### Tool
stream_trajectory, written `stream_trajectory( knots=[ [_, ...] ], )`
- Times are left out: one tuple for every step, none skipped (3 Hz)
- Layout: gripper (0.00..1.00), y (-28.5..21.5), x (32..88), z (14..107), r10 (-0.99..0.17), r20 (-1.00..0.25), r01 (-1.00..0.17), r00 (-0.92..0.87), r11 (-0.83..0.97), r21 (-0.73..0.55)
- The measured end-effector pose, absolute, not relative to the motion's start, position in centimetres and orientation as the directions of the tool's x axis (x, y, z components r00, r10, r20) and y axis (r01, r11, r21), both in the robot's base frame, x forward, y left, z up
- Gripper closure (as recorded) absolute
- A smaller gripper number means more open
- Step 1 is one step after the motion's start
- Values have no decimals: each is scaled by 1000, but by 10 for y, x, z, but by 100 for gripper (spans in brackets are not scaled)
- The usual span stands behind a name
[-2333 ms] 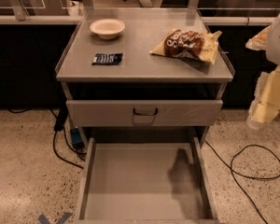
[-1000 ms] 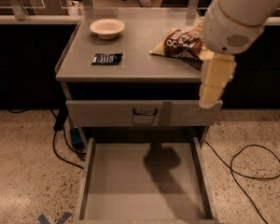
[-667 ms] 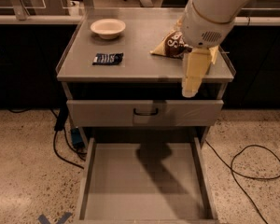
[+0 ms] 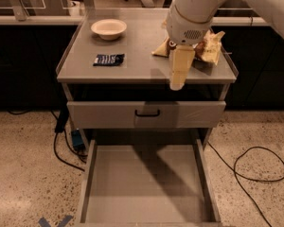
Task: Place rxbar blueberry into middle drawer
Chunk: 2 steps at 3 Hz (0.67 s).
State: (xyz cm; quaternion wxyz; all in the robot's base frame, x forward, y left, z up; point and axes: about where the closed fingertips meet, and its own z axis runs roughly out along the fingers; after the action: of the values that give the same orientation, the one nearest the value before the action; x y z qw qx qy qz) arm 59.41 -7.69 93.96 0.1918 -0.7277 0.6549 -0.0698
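Note:
The rxbar blueberry [image 4: 109,59], a small dark flat bar with white print, lies on the left part of the grey cabinet top [image 4: 137,65]. My gripper [image 4: 177,79] hangs from the white arm over the front edge of the top, right of centre, well to the right of the bar and empty. The middle drawer [image 4: 146,113] has a black handle and sits slightly out. The bottom drawer [image 4: 144,186] is pulled fully open and holds nothing.
A white bowl [image 4: 109,28] stands at the back left of the top. A crinkled brown-and-yellow chip bag [image 4: 203,46] lies at the right, partly behind my arm. Black cables [image 4: 255,167] lie on the speckled floor on both sides.
My arm has swung in from the right to the left, over the cabinet top's front edge. The bar, bowl and bag have not moved.

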Motion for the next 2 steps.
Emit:
stream_trajectory(
  knots=[
    [0,-54,618,947,-963,-166,-909,213,-132,-395],
    [0,-27,652,947,-942,-176,-904,286,-204,-377]
  ],
)
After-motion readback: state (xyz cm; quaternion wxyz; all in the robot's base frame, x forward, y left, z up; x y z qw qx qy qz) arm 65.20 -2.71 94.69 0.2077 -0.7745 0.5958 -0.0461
